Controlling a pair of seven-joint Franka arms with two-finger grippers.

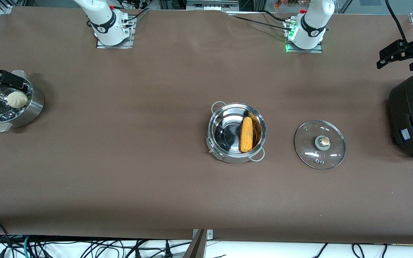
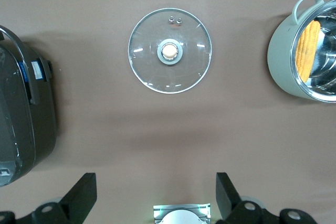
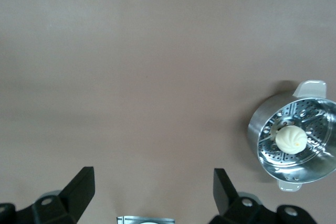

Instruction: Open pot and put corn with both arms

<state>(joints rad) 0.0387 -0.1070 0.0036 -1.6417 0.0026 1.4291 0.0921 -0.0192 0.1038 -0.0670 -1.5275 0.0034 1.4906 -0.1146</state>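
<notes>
Yellow corn [image 1: 246, 134] lies in the pot [image 1: 215, 138], well apart from both arms' wide-apart jaws.

A yellow-orange corn cob [image 1: 246, 134] was seen in the shiny silver pot [image 1: 216, 127]. The glass lid [image 1: 310, 154] was clear, with a pale knob. The bun [image 1: 17, 99] was cream, the perforated steamer bowl [image 1: 34, 109] silver, the cooker [image 1: 411, 114] black, the worktop [image 1: 120, 161] plain brown.

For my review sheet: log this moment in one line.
yellow-orange corn cob in shiny steel pot | glass lid beside it | left gripper, right gripper open
</notes>
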